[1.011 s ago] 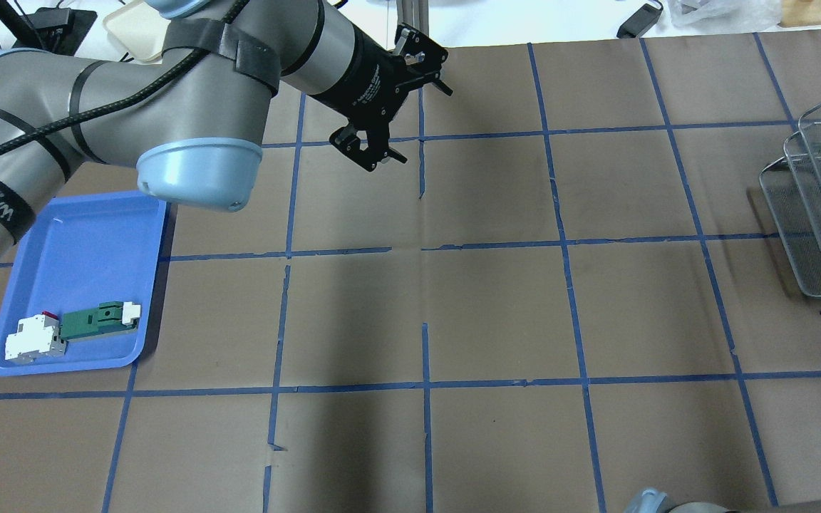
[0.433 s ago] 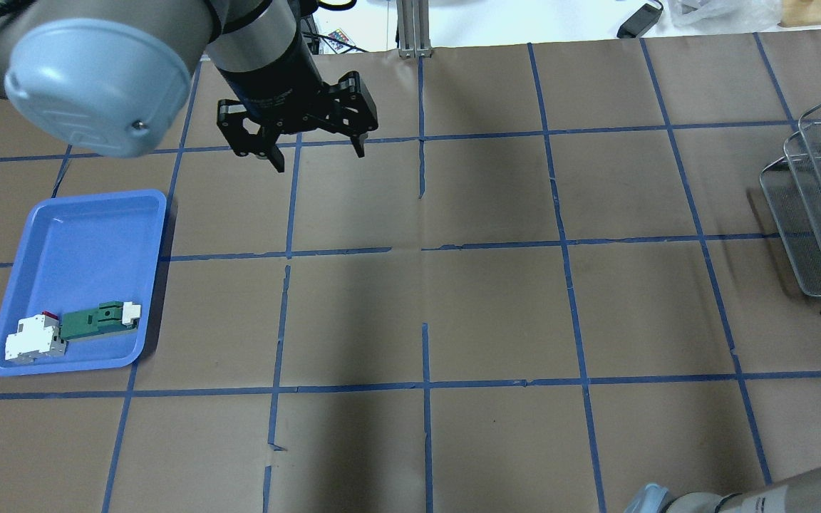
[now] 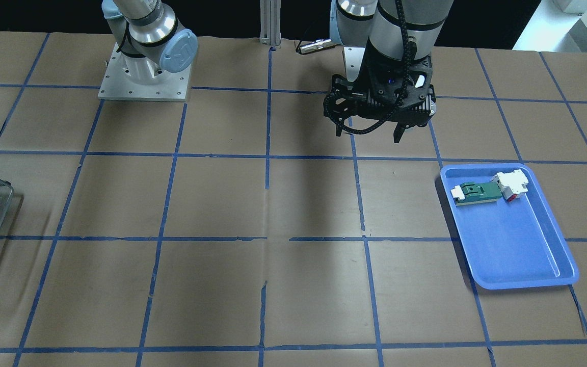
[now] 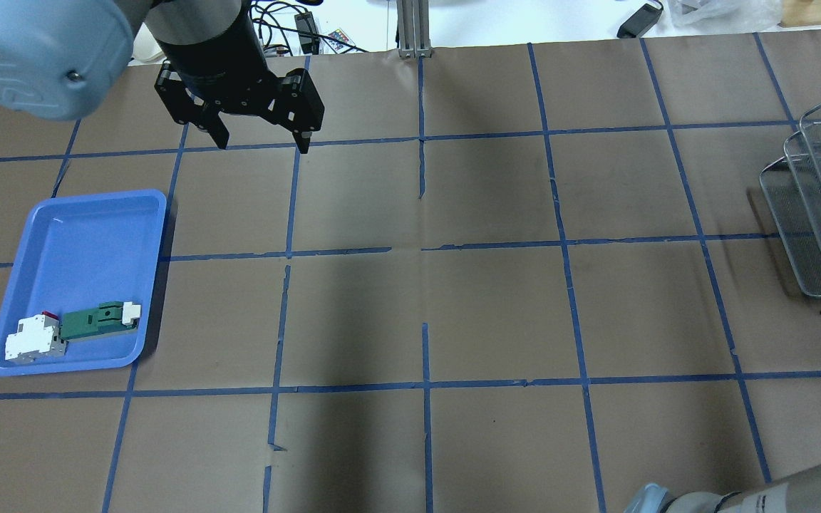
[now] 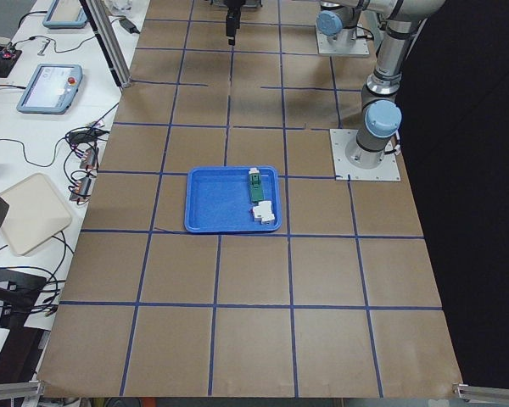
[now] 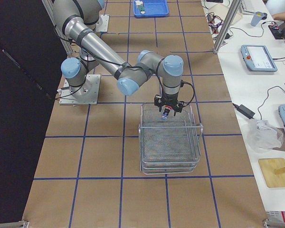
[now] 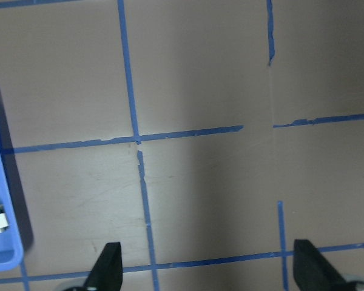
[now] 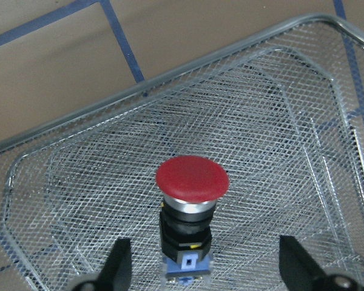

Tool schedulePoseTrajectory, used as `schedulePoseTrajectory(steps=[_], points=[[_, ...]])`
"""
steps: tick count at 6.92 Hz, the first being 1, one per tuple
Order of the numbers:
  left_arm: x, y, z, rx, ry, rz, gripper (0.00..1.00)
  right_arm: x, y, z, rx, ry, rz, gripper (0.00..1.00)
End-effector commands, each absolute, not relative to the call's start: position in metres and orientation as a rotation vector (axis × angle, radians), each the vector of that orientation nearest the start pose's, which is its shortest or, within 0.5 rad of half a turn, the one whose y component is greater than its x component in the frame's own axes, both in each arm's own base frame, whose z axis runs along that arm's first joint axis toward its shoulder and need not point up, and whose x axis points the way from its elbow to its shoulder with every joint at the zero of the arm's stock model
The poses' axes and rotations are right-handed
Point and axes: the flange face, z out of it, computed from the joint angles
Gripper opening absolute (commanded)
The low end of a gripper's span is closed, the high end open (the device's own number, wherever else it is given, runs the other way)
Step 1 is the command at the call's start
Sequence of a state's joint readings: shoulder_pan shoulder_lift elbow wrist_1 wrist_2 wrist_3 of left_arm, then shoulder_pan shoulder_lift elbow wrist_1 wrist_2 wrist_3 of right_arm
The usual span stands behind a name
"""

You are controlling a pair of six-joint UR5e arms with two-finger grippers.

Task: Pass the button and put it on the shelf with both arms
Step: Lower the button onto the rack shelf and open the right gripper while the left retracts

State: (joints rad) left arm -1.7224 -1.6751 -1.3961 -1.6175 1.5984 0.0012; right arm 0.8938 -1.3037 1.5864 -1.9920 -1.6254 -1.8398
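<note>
On my right wrist feed the button [image 8: 192,182] lies on its side on the mesh of the shelf [image 8: 279,121], lower centre of frame, red cap towards the top (which tier, I can't tell). The right gripper [image 6: 167,111] hangs over it with its fingers [image 8: 118,267] spread wide, clear of the button on both sides and holding nothing. The left gripper [image 4: 264,145] hovers at the upper left of the overhead view, likewise spread and empty, above and to the right of the tray [image 4: 83,242].
</note>
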Motion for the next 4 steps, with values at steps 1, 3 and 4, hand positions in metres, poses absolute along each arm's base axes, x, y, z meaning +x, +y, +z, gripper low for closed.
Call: schedulePoseTrajectory(steps=[1,3,4], points=[[-0.204,-0.512,0.518,0.361,3.043,-0.036,1.0,-0.235,-0.539,0.419,-1.71,2.853,-0.022,1.0],[-0.206,-0.512,0.514,0.34,3.089,-0.021,1.0,-0.145,-0.54,0.435,-1.5,2.875,0.015,1.0],[-0.197,-0.516,0.516,0.32,3.127,-0.034,1.0,-0.101,-0.536,0.433,-1.214,2.928,0.074,1.0]])
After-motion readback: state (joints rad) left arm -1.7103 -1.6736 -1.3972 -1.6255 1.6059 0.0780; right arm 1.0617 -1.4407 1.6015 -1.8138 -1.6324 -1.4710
